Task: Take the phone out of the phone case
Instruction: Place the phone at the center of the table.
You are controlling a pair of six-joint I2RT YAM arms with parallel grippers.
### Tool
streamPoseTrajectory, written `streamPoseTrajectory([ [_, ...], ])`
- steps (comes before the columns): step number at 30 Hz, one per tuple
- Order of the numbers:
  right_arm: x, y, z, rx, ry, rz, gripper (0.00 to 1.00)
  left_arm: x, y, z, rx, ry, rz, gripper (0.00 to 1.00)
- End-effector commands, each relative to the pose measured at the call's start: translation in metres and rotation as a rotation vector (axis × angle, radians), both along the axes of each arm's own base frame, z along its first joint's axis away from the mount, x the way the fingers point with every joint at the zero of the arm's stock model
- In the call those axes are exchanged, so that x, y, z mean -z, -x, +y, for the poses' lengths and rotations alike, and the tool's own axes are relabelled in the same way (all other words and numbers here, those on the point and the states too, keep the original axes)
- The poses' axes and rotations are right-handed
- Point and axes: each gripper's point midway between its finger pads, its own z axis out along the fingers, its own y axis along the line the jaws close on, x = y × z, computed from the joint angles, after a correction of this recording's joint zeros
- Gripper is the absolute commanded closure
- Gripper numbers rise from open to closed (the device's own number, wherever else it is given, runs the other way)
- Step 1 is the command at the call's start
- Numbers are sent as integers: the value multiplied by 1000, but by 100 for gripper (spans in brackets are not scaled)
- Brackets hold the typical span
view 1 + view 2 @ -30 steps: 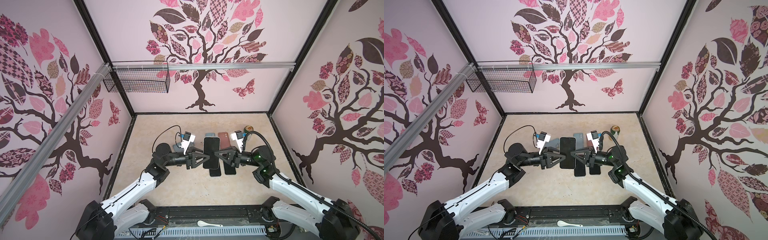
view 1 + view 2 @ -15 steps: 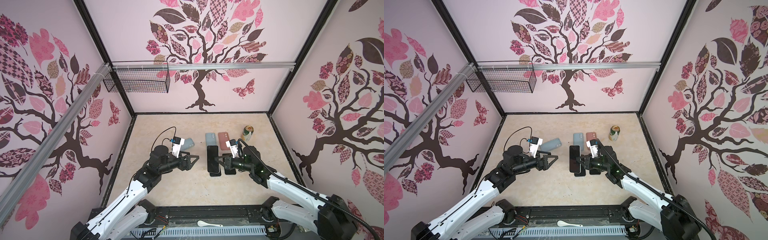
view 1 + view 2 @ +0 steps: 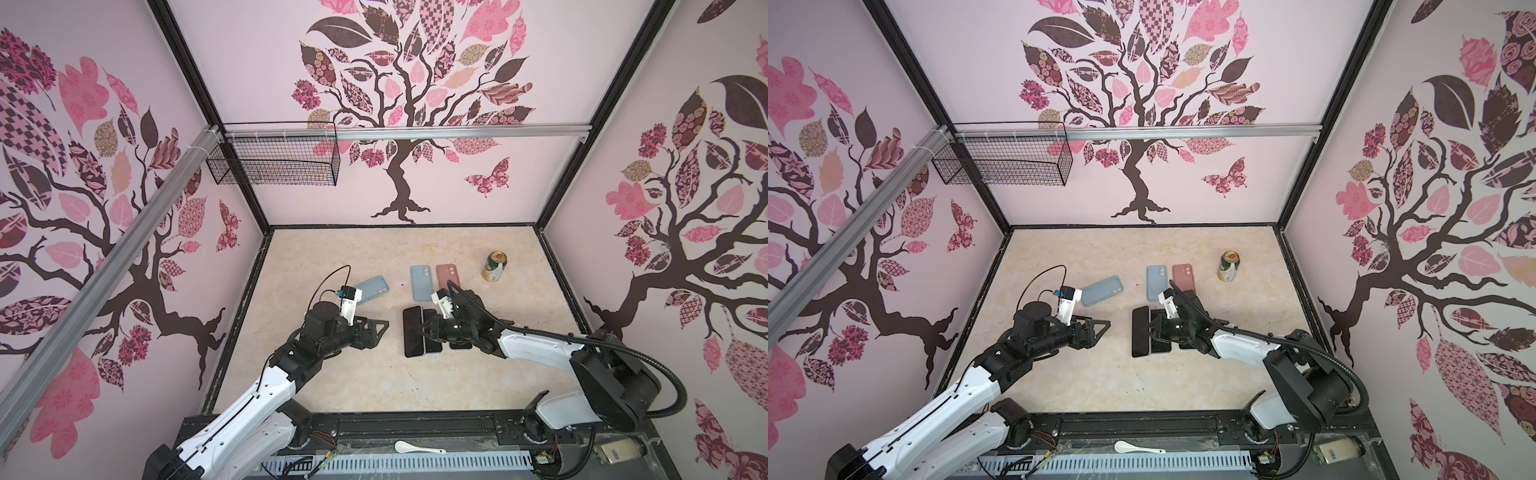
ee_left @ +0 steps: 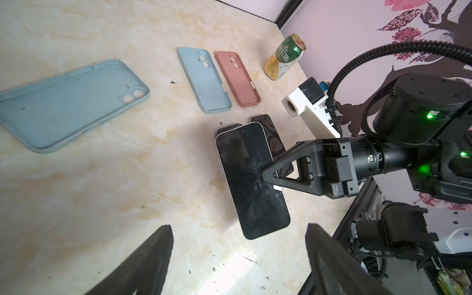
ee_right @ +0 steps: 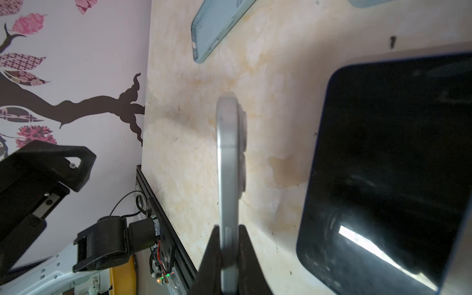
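My right gripper is shut on the long edge of a black-screened phone. The phone has no case and is tilted, its left edge lower, screen up and to the left, low over the table; whether it touches I cannot tell. In the right wrist view the phone shows edge-on between the fingers. My left gripper stands open and empty to the phone's left, apart from it. An empty light blue phone case lies hollow side up behind the left gripper.
Two more dark phones lie side by side under the right gripper. An empty blue case and a pink case lie behind them. A green and gold can stands at the back right. A wire basket hangs on the back wall.
Both grippers held the phone up between them. The left gripper let go, opened and drew back to the left. The right gripper lowered the phone to just over the table.
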Motion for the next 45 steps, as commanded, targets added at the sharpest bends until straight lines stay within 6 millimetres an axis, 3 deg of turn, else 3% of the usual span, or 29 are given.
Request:
streamPoseTrajectory([
  [1,-20,-12,22,-4,-110,-1,100,7,-1,10,-42,-13,0,15],
  [20,13,-19,44,-10,-134,89,100,10,2,10,-38,-5,15,14],
  [31,30,-19,46,-15,-125,108,100,9,1,8,-28,-10,20,14],
  [45,37,-26,45,-6,-90,92,97,15,1,12,-43,-39,32,14],
])
